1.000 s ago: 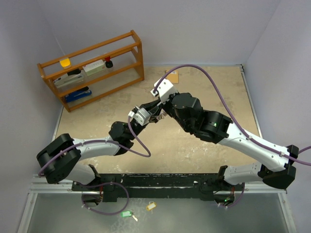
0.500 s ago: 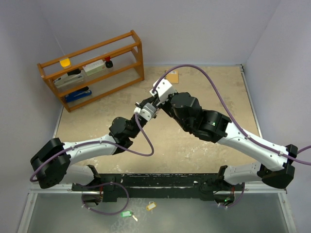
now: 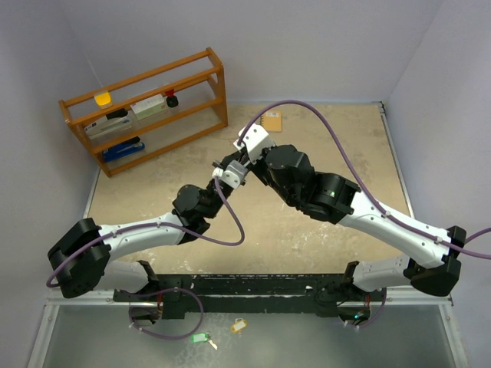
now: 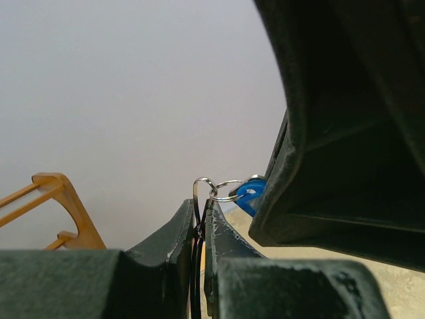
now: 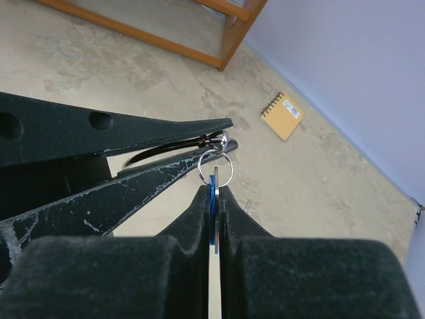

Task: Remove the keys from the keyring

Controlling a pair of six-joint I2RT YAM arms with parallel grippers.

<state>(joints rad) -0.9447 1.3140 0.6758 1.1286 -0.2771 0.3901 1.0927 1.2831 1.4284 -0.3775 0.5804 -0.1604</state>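
The keyring (image 4: 196,191) is held above the middle of the table (image 3: 153,192), its wire pinched in the closed left gripper (image 4: 200,214). The blue-tagged key (image 4: 250,193) hangs from it by a small link ring (image 5: 215,167) and is clamped edge-on between the shut fingers of the right gripper (image 5: 213,194). By my judgement only the green-tagged and yellow-tagged keys are free so far: the blue one is linked on, and the red-tagged key shows in no view
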